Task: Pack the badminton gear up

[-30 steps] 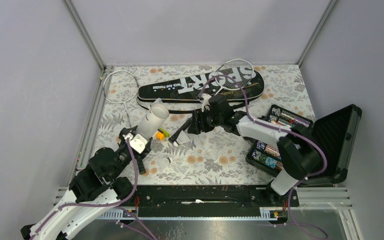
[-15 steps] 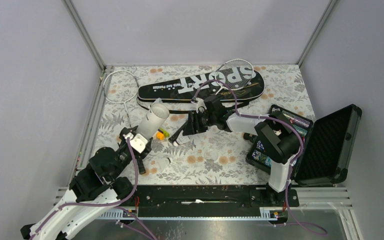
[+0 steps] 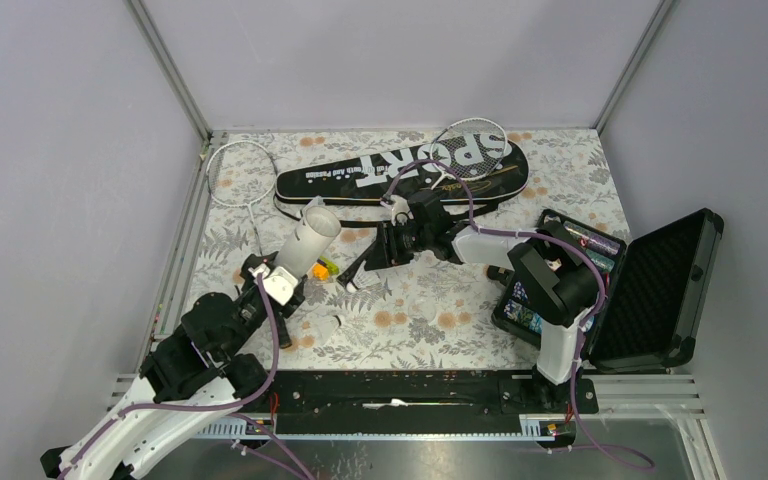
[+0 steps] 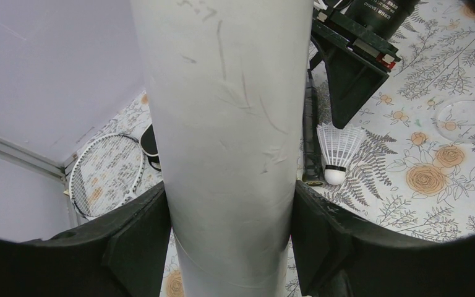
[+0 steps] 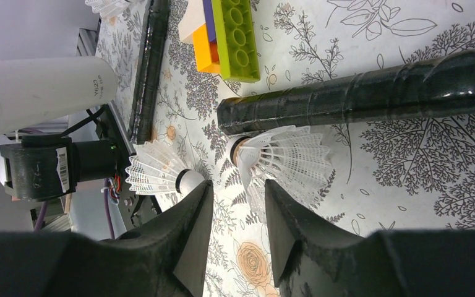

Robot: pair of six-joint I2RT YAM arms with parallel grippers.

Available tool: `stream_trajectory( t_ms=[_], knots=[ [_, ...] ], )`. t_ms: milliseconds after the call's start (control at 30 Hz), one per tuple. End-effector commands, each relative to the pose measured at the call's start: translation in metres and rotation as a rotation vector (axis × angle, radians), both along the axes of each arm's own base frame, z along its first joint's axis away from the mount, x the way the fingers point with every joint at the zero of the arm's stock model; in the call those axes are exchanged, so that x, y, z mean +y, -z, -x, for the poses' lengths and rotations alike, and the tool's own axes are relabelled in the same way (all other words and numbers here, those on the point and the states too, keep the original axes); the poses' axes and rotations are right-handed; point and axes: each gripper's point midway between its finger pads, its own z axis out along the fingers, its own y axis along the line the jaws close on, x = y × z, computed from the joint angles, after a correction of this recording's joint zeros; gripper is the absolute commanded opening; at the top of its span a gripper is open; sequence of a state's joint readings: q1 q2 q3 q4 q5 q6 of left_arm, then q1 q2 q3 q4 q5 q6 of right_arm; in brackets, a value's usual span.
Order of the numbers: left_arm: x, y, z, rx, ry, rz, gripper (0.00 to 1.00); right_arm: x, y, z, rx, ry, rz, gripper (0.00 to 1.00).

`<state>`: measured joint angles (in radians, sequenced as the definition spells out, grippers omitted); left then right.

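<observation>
The long white tube (image 4: 222,111) is clamped tight in the left hand (image 4: 229,216) and held tilted up off the surface (image 3: 430,300), at the lower left of the top view, with its open end pointed toward the middle. The right hand (image 5: 236,195) is parted only a little and nothing is held in it. It's parked low near the centre, and a shuttlecock (image 5: 284,158) is lying on its side right ahead of the fingertips, just beside the butt of a black racket handle (image 5: 359,99).

What could go sideways:
- The feathers probably get crushed if that narrow gap is closed on the skirt instead of the cork.
- The shuttlecock could be shoved along or against the handle, since the two are so close.
- The tube mouth looks small, so a drop is likely missed if the shuttlecock is gripped skewed.

Count:
- Two rackets are seen, one (image 3: 240,165) at upper left and one (image 3: 472,148) lying on the "SPORT" bag (image 3: 390,180).
- One bag and one tube are seen.
- Three shuttlecocks are seen in the right wrist view, one cut off at the upper-left edge, though only two can be made out from above.
</observation>
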<state>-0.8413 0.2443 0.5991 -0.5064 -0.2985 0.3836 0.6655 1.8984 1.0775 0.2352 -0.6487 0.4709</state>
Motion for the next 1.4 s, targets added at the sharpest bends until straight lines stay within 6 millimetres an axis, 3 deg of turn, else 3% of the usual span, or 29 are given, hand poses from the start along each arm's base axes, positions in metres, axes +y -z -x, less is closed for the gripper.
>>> stream_trajectory(
  t_ms=[0,467,533,700,867,967,1367],
  knots=[
    [-0.006,-0.022,-0.003,-0.046,0.010,0.065,0.31,0.008,-0.012,-0.004,-0.033,-0.019,-0.041,0.44],
    [-0.011,-0.019,-0.003,-0.038,0.026,0.056,0.31,0.013,-0.010,-0.001,0.004,-0.050,-0.064,0.36],
    [-0.011,-0.018,-0.004,-0.037,0.026,0.052,0.31,0.013,-0.010,0.000,0.007,-0.049,-0.066,0.31],
    [-0.014,-0.016,-0.004,-0.024,0.035,0.039,0.30,0.012,-0.018,0.002,-0.011,-0.049,-0.091,0.01],
    [-0.015,-0.017,-0.003,-0.022,0.044,0.041,0.30,0.006,-0.040,0.009,-0.045,-0.051,-0.116,0.00],
    [-0.019,-0.011,-0.005,0.001,0.050,0.021,0.30,-0.002,-0.065,0.012,-0.090,-0.034,-0.137,0.00],
    [-0.041,0.010,-0.002,0.100,0.150,-0.071,0.30,-0.070,-0.165,0.020,-0.338,0.169,-0.069,0.00]
  ],
)
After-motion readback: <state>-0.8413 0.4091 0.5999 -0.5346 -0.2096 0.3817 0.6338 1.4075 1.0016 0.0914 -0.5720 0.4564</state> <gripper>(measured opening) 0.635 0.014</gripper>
